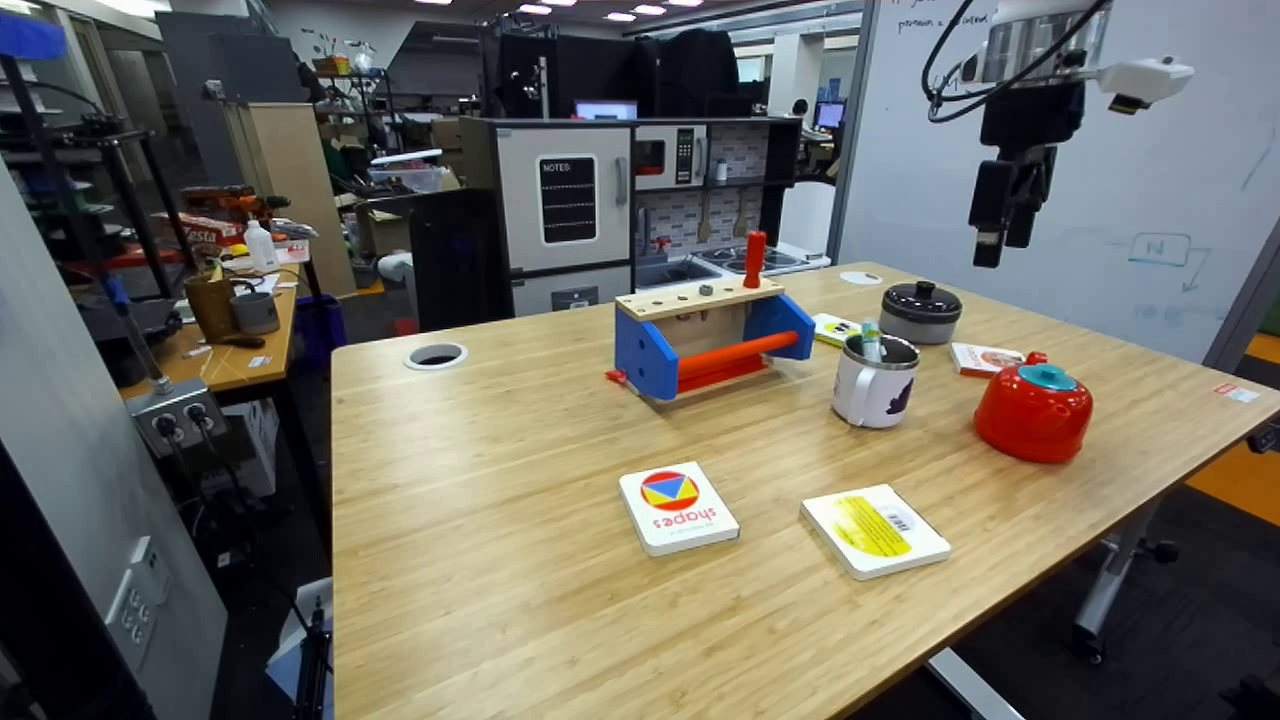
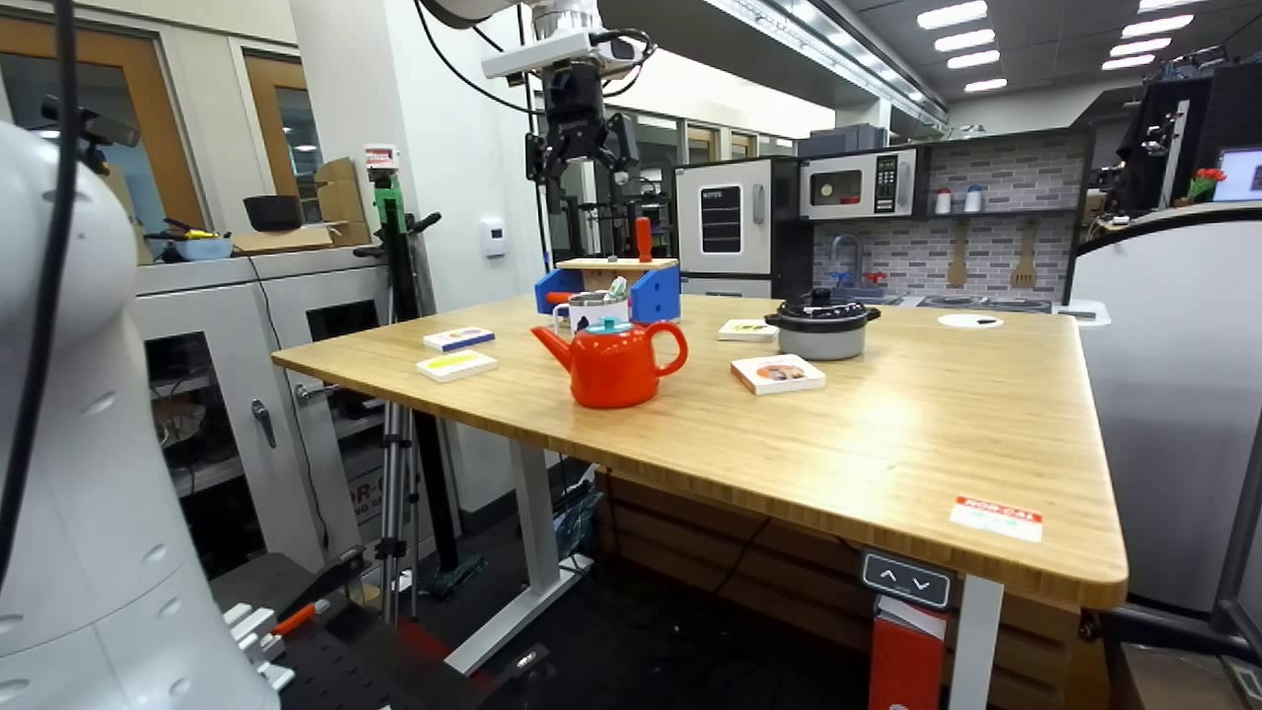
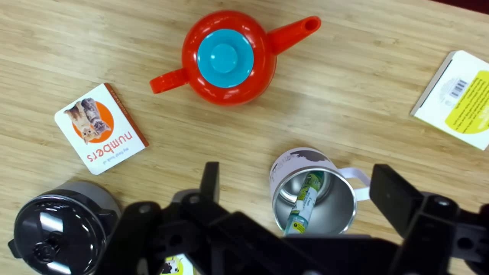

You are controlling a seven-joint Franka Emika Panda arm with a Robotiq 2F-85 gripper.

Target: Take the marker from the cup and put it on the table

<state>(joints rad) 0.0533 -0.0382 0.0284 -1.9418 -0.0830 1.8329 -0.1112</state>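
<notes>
The cup (image 1: 862, 402) is a whitish mug with a dark print and a metal inside, standing upright on the wooden table (image 1: 480, 600); it also shows in the wrist view (image 3: 338, 202). The marker (image 3: 303, 202), green with a white label, leans inside the cup. Its top sticks out above the rim in both exterior views (image 1: 871, 342) (image 2: 616, 289). My gripper (image 2: 589, 187) is open and empty, high above the table. In the wrist view the cup and marker lie between the spread fingers (image 3: 300, 187), well below them. The gripper base hides the marker's upper end there.
A red teapot (image 3: 263, 72) with a blue lid stands near the cup. A grey pot (image 1: 920, 325) with a black lid and a blue-and-red toy workbench (image 1: 655, 355) stand nearby. Several small books, such as the shapes book (image 1: 680, 510) and the numbers book (image 3: 101, 128), lie around.
</notes>
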